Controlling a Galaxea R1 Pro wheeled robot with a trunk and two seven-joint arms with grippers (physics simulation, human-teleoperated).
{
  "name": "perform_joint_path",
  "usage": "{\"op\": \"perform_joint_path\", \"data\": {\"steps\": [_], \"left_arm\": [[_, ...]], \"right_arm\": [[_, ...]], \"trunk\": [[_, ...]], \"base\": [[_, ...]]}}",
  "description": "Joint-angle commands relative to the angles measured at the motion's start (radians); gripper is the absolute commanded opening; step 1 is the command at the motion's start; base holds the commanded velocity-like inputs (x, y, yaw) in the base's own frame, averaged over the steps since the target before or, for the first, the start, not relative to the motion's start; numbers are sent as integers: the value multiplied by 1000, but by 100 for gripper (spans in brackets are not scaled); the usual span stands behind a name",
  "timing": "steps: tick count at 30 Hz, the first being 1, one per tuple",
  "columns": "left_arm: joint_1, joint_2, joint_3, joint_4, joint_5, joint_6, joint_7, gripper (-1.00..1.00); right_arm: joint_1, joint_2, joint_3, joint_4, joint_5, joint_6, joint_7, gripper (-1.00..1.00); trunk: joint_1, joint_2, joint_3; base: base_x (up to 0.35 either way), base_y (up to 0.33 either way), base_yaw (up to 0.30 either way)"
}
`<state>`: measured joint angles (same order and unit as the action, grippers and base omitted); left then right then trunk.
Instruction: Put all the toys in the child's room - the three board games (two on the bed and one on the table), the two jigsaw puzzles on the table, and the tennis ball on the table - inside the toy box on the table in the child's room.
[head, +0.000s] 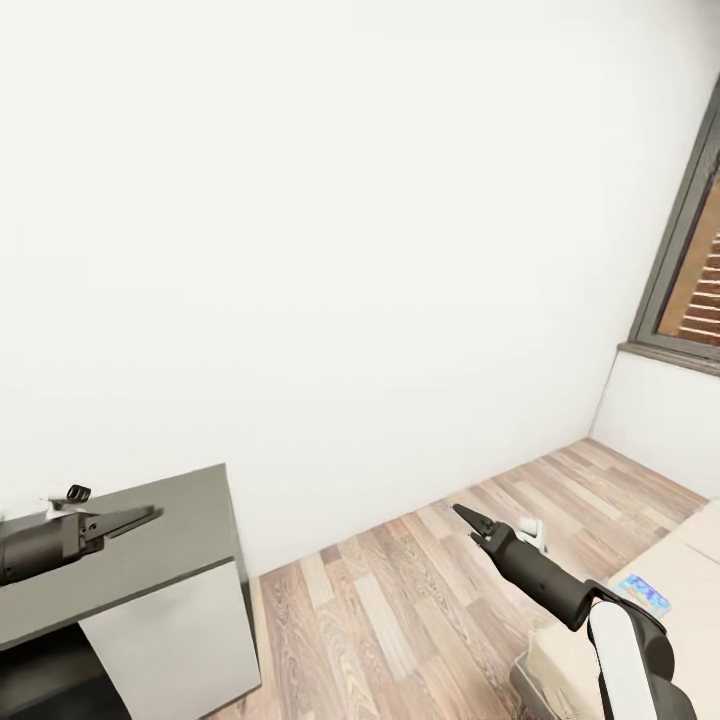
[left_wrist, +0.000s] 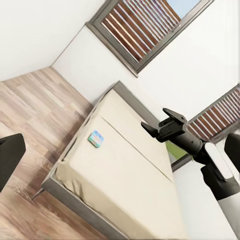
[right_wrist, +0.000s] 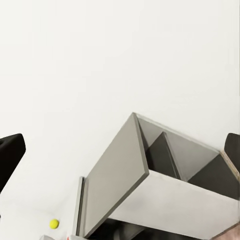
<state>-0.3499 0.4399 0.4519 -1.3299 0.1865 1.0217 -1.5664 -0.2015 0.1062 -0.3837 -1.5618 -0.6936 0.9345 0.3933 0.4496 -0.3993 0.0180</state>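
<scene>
My left gripper (head: 140, 518) and right gripper (head: 466, 516) both look pinched shut, empty. I should turn right, squaring up to the blue board game (head: 641, 594) on the bed (head: 690, 560).

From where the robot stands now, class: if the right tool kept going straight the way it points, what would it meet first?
Probably the white wall. In the head view the right tool points up and away over the wood floor, with nothing visible between it and the wall, though depth is hard to judge.
</scene>
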Motion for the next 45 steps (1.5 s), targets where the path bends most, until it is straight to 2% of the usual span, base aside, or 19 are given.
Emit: {"op": "perform_joint_path", "data": {"steps": [1, 9, 21, 45], "left_arm": [[0, 0, 0, 0, -1, 11, -4, 100], [1, 0, 0, 0, -1, 11, -4, 100], [1, -1, 1, 0, -1, 11, -4, 100], [1, 0, 1, 0, -1, 11, -4, 100]], "right_arm": [[-1, 1, -3, 0, 6, 6, 8, 100], [-1, 1, -1, 0, 5, 6, 6, 100], [-1, 1, -2, 0, 5, 6, 4, 100], [-1, 1, -2, 0, 6, 5, 1, 100]], "trunk": [[0, -1, 0], [0, -1, 4], [0, -1, 1], [0, -1, -20]], "base": [[47, 0, -262], [155, 0, -242], [222, 0, -109], [16, 0, -230]]}}
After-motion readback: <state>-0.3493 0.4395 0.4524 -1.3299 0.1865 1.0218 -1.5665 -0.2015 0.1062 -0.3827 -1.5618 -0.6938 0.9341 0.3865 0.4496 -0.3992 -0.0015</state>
